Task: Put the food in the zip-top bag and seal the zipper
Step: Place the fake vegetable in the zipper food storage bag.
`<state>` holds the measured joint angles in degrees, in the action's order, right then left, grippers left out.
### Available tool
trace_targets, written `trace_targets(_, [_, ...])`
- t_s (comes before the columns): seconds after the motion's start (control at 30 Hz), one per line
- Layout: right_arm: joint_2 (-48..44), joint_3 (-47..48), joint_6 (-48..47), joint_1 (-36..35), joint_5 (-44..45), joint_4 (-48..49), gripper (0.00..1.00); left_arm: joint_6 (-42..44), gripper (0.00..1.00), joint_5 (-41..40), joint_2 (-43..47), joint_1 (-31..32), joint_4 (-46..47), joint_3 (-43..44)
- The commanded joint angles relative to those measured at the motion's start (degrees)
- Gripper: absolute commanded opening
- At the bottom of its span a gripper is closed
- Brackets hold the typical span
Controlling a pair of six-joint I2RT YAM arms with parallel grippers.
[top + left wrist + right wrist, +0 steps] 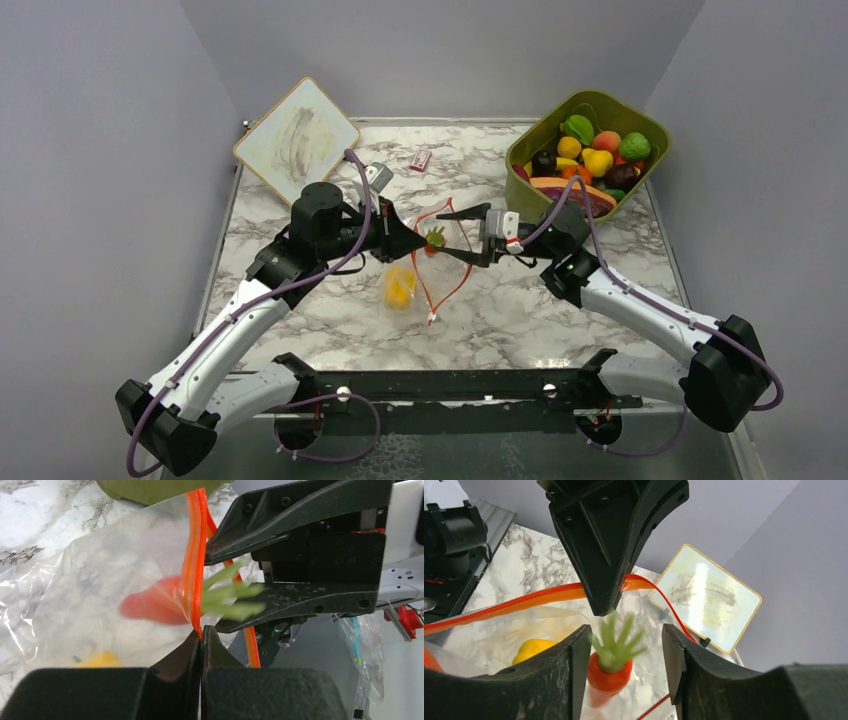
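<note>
The clear zip-top bag [415,290] hangs open over the table's middle. My left gripper [417,240] is shut on its orange-red zipper [194,555] and holds the mouth edge up. In the left wrist view the gripper [202,632] pinches the strip at its tips. My right gripper [626,645] is open over the bag's mouth, opposite the left one. An orange carrot with green leaves [609,672] is between its spread jaws, blurred and not clamped. It also shows in the top view [434,238]. A yellow toy food [399,287] lies inside the bag.
An olive-green tub [598,96] with several toy fruits and vegetables [600,160] stands at the back right. A pale board [297,140] leans at the back left. A small red-white packet [421,159] lies at the back middle.
</note>
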<state>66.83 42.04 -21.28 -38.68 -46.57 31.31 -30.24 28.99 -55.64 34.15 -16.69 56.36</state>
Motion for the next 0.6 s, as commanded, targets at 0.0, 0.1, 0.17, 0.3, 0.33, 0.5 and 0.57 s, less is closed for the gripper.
trace_targets(0.0, [-1.11,-0.61,0.24,-0.33,0.89,-2.31,0.52,-0.53,0.00,1.33,1.83,0.04,2.74,-0.38])
trace_targets(0.1, [-1.22,-1.06,0.28,-0.28,0.84,-1.87,0.37,-0.32,0.00,1.33,1.75,0.03,2.71,-0.40])
trace_targets(0.17, [-1.19,-0.50,-0.06,-0.35,0.39,-2.94,0.30,-0.06,0.00,1.18,1.63,0.04,2.54,-0.31])
trace_targets(0.3, [-1.88,0.53,-0.05,-0.35,1.14,-5.87,0.31,0.59,0.00,0.42,1.42,0.04,1.97,-0.25])
trace_targets(0.33, [-2.14,0.64,0.58,-0.30,1.55,-6.10,0.32,0.80,0.00,0.18,1.47,0.04,1.80,-0.28])
trace_targets(0.5, [-3.41,2.46,7.31,-0.35,3.75,-8.43,0.42,2.06,0.00,-2.00,1.51,-0.01,1.03,-0.85])
trace_targets(0.57, [-4.34,2.88,10.44,-0.35,3.54,-9.16,0.46,3.26,0.00,-4.10,1.60,0.04,0.13,-1.25])
